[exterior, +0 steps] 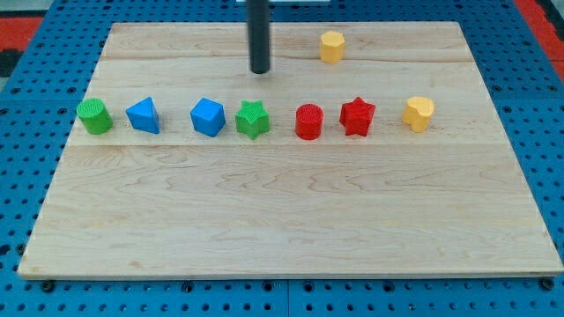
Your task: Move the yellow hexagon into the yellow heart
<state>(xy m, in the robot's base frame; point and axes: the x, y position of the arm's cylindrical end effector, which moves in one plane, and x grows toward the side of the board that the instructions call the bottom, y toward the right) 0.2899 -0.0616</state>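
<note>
The arm carries no pincer, only a rod; my tip (260, 70) rests on the board (282, 220) near the view's top, to the left of the hexagon (331, 46) and apart from it. The heart (419, 114) ends the row at the view's right. The hexagon looks light, rigid and likely to slide easily. Contact its upper-left face; an off-centre push would probably turn it.

Pale, matt wooden board (291, 220) on blue perforated base (26, 106); dark, smooth rod.

Lab bench, blue pegboard (35, 53) (perforated), wooden board (282, 220)
</note>
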